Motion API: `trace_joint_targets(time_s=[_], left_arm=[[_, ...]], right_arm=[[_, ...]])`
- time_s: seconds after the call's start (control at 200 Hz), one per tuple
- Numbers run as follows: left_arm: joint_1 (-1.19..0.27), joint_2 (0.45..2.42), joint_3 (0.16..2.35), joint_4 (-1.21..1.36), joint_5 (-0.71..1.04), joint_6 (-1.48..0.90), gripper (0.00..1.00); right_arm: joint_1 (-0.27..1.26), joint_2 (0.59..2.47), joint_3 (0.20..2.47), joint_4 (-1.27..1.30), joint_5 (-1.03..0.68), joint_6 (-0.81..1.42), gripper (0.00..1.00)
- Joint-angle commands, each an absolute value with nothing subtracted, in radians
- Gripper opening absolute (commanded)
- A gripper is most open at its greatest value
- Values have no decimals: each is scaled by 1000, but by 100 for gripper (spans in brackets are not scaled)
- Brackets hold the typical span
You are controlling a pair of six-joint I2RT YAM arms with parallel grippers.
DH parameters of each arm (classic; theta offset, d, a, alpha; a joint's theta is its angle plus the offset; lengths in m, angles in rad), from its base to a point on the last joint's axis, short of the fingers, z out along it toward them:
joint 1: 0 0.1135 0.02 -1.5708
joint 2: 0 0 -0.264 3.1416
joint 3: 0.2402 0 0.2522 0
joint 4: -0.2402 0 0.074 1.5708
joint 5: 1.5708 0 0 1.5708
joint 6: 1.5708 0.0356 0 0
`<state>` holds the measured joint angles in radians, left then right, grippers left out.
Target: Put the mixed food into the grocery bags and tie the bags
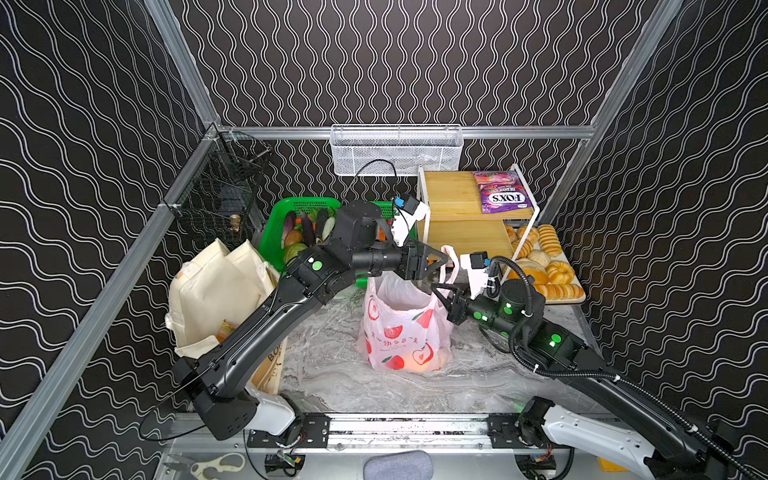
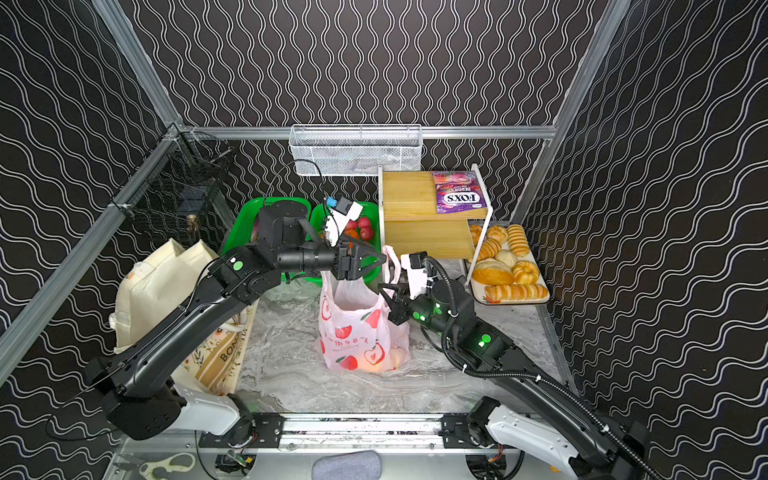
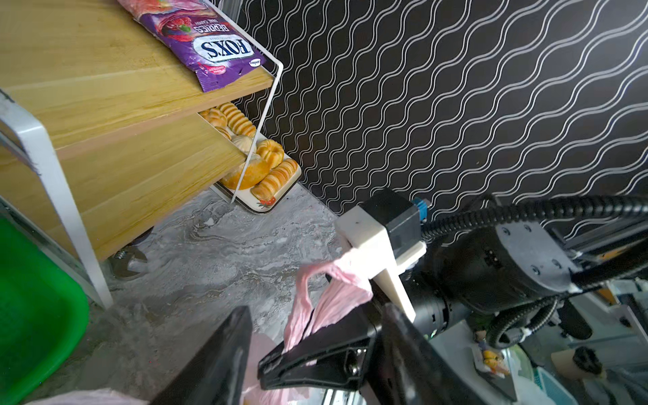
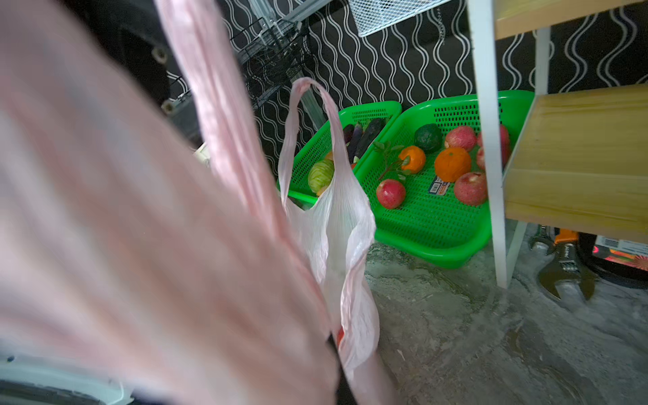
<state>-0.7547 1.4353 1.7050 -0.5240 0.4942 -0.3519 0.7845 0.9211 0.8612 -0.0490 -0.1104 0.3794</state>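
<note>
bag (image 1: pixel 399 332) centre, tote (image 1: pixel 216 286) left, shelf (image 1: pixel 453 195) right

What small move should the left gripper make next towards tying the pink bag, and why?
Probably shift the open left gripper onto the free loop handle and close. The right gripper is shut on the other handle of the pink bag, and tying likely needs both held.

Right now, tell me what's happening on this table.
The robot is working on the pink plastic bag standing mid-table. The right gripper is shut on one loop handle, pinching it at the bag's mouth. The left gripper hangs open right beside that grip, holding nothing. The second handle stands free, so no knot is tied yet. Red apples and an orange lie in a green basket behind.
</note>
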Motion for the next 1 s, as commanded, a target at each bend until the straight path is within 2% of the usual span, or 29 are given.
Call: trace_joint_targets(time_s=[0.0, 0.125, 0.36, 0.471, 0.541, 0.691, 0.731, 0.836, 0.971, 0.996], left_arm=[[-755, 1449, 1732, -593, 536, -225, 66], [-756, 1458, 1744, -615, 512, -192, 66], [-755, 1443, 1713, -504, 583, -247, 54], [-755, 1427, 1685, -463, 588, -265, 52], [-755, 1422, 1676, -456, 589, -270, 32], [-755, 1411, 1678, -480, 557, -277, 5], [-755, 1401, 1670, -466, 539, -294, 0], [-755, 1365, 1629, -400, 481, -397, 0], [-756, 1324, 1557, -290, 468, -534, 0], [-758, 1320, 1543, -275, 469, -551, 0]], right_arm=[[785, 929, 876, -37, -182, 316, 4], [785, 940, 896, -62, -225, 296, 5], [785, 945, 907, -107, -259, 294, 5], [785, 943, 907, -123, -265, 288, 5], [786, 939, 905, -124, -264, 293, 6], [785, 932, 898, -126, -241, 300, 9], [786, 930, 896, -124, -235, 302, 12], [785, 921, 892, -123, -209, 299, 20], [793, 929, 912, -118, -167, 308, 43], [797, 929, 915, -114, -153, 305, 44]])
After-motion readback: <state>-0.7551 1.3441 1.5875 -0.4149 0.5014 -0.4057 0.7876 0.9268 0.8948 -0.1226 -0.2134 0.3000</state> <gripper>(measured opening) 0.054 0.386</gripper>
